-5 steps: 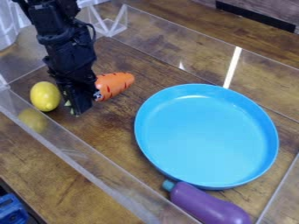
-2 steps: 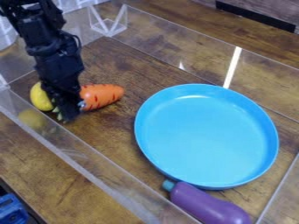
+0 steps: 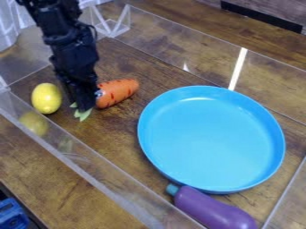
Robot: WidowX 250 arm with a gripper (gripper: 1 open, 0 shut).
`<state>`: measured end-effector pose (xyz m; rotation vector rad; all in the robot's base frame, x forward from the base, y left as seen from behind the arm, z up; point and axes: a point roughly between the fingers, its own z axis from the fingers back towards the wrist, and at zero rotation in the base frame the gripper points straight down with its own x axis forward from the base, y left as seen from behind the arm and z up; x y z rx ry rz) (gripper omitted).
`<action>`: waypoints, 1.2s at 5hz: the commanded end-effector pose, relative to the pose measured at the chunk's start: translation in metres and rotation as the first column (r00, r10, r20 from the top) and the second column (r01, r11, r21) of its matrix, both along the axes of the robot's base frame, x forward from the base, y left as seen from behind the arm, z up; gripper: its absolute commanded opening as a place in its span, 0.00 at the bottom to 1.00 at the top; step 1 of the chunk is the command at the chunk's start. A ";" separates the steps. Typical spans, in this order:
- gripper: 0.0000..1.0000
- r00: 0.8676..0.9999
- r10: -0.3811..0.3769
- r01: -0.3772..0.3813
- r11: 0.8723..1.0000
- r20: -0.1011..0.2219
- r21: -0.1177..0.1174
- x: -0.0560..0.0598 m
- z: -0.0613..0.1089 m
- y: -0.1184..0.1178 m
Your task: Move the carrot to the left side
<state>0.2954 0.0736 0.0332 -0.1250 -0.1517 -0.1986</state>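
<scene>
Orange carrot (image 3: 117,92) sits right of the lemon (image 3: 46,98), beside your claw (image 3: 84,106); I can't tell its grip. Grasping seems underway; check grip, then lift.

carrot (image 3: 117,91) right of lemon (image 3: 46,98) | eggplant (image 3: 214,208) before plate (image 3: 210,139)

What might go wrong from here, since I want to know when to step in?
The gripper is low beside the carrot, so it might nudge it rather than grasp it. The lemon sits close on the other side and could get bumped.
</scene>
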 end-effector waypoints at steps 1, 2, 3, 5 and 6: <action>1.00 0.999 -0.016 0.016 1.000 0.050 0.018 0.021 0.013 -0.003; 1.00 0.998 -0.005 0.004 1.000 0.057 0.023 0.030 0.017 -0.007; 1.00 0.996 0.059 -0.061 0.998 0.063 0.026 0.028 0.014 0.005; 1.00 0.977 0.198 -0.201 0.979 0.080 0.030 0.026 0.005 0.030; 1.00 0.960 0.268 -0.271 0.962 0.080 0.032 0.023 0.000 0.043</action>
